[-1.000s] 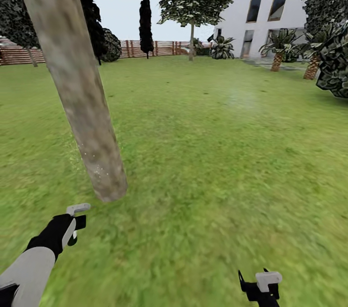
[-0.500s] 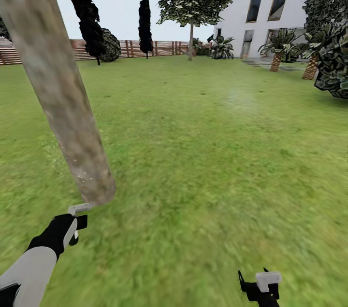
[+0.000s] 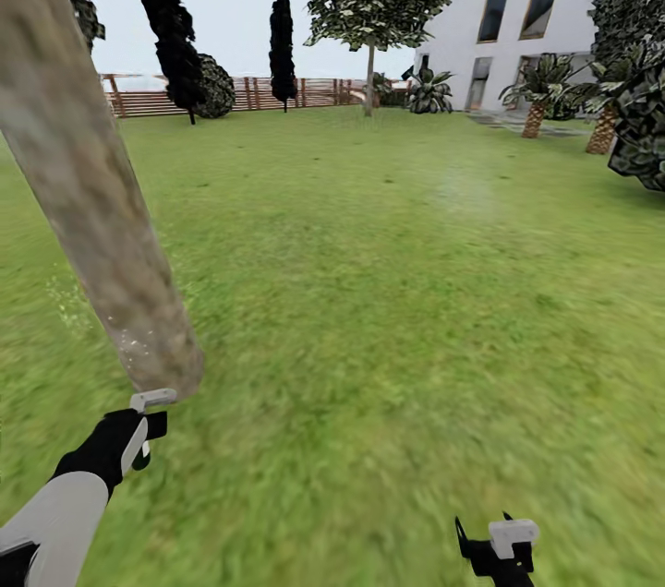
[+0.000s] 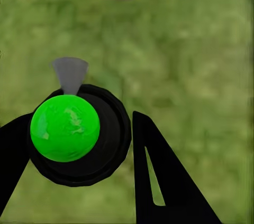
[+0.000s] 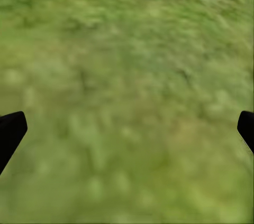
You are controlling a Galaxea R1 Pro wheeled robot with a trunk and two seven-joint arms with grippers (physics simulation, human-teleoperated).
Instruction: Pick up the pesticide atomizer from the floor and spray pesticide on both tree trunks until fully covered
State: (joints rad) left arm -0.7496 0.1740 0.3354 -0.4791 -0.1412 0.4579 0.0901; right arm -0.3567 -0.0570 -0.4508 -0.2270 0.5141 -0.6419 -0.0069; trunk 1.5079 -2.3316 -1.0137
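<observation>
The pesticide atomizer (image 4: 65, 127), a black round body with a bright green cap and a grey nozzle cone, sits between the black fingers of my left gripper (image 4: 79, 147), which is shut on it. In the head view the left gripper (image 3: 146, 436) hovers low at the left, its white piece overlapping the base of the thick beige-grey tree trunk (image 3: 88, 190). Pale specks dot the trunk's lowest part. A second tree (image 3: 369, 75) stands far off by the fence. My right gripper (image 3: 499, 545) hangs open over grass (image 5: 127, 76).
A brown slat fence (image 3: 240, 94) closes the far lawn, with near-black conifers (image 3: 171, 24) in front of it. A white house (image 3: 536, 15), short palms (image 3: 536, 102) and a dark bush (image 3: 642, 139) stand at the right. Open grass (image 3: 397, 292) lies ahead.
The whole picture has shifted, so the camera moved: the trunk now lies further left and its base sits closer to the left gripper's white piece. Both arms keep their places in the picture.
</observation>
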